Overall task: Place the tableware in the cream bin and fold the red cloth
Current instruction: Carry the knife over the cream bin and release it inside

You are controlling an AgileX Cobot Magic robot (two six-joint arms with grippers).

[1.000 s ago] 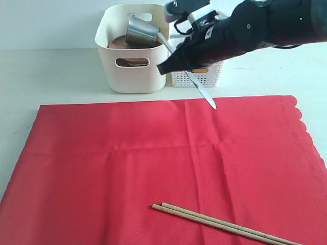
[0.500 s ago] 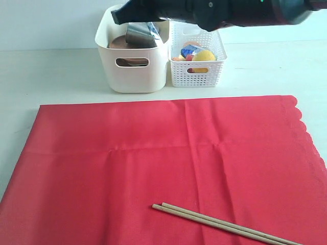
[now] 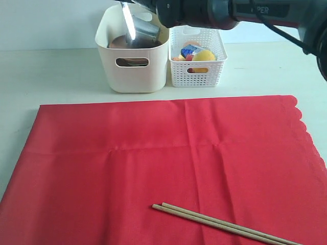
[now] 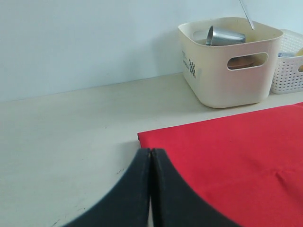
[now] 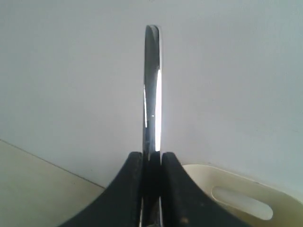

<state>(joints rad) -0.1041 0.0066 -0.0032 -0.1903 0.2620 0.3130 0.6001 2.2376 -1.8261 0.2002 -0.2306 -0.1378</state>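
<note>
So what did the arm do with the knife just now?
The right claw carried the knife from by the white basket leftward to above the cream bin, still gripping it. The chopsticks and red cloth stayed put.

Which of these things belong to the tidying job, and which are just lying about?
Job: silver knife, pair of tan wooden chopsticks, shiny steel cup, round brown wooden plate, tall cream plastic bin, large red cloth.
Lying about: white lattice basket, yellow toy lemon.
</note>
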